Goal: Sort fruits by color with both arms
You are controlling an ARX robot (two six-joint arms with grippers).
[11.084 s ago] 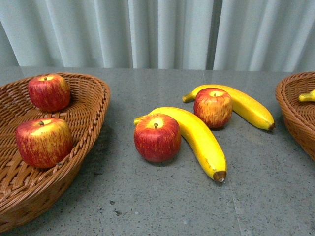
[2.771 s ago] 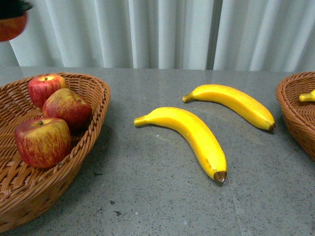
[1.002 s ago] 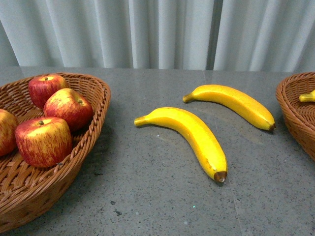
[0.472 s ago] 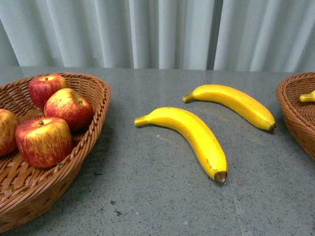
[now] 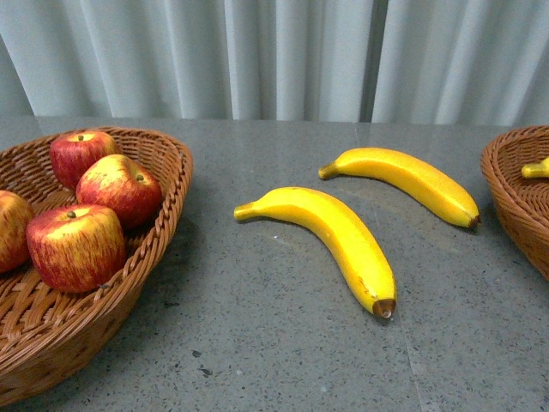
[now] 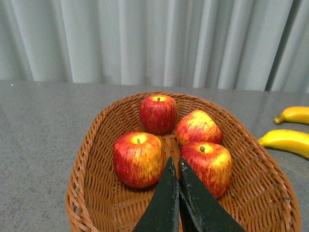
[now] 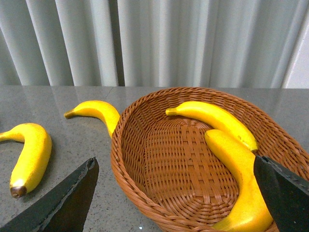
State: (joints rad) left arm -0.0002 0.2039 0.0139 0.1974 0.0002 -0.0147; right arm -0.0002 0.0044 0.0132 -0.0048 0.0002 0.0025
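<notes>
Several red apples streaked with yellow lie in the left wicker basket (image 5: 167, 184), among them one at the back (image 5: 81, 157), one in the middle (image 5: 120, 189) and one in front (image 5: 75, 247). In the left wrist view my left gripper (image 6: 175, 160) is shut and empty, held above that basket (image 6: 96, 145) just short of two apples (image 6: 138, 158) (image 6: 207, 164). Two yellow bananas (image 5: 343, 236) (image 5: 412, 180) lie on the table. My right gripper (image 7: 174, 162) is open and empty over the right basket (image 7: 130, 164), which holds two bananas (image 7: 212, 118) (image 7: 239, 179). Neither gripper shows in the front view.
The grey table (image 5: 274, 360) runs back to a pale curtain (image 5: 274, 51). The right basket's rim (image 5: 506, 193) shows at the front view's right edge, with a banana tip (image 5: 536, 169) inside. The two table bananas also show in the right wrist view (image 7: 31, 154) (image 7: 96, 110).
The two apples that lay among the bananas on the table now lie in the left basket. Over the last second nothing has visibly moved.
</notes>
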